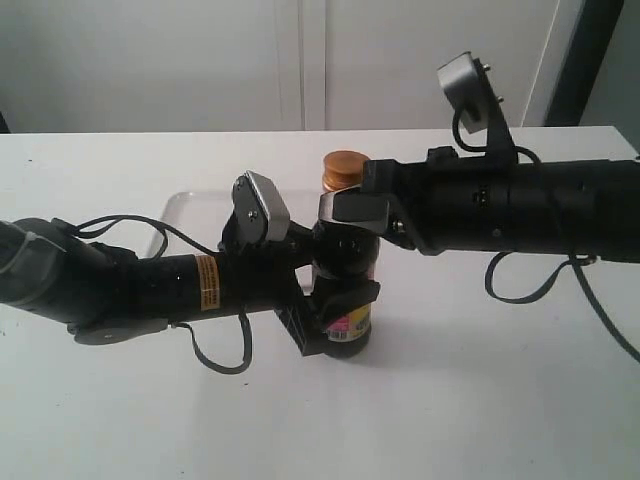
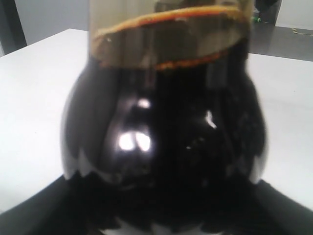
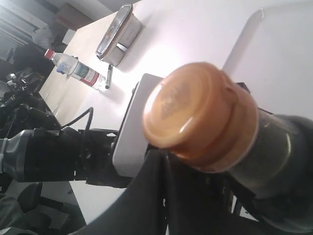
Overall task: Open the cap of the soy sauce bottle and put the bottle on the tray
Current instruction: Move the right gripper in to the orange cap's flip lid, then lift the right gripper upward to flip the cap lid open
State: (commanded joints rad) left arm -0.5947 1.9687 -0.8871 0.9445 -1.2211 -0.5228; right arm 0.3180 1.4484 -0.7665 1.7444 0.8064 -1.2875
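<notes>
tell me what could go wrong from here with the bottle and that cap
1. The cap is closed and the right gripper sits at the neck just below it; prying could tilt the bottle, which stands on the table.
2. The left gripper holds the smooth glass low, so a hard pull might make it slip or twist.
3. The tray lies behind the left arm, so the carry may be awkward.

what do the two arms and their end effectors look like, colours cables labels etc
Both arms are matte black tubes with loose black cables looping off them. The left arm has a grey elbow and an orange-yellow sticker. Each carries a silver-grey wrist camera. Both end effectors, left and right, are black.
</notes>
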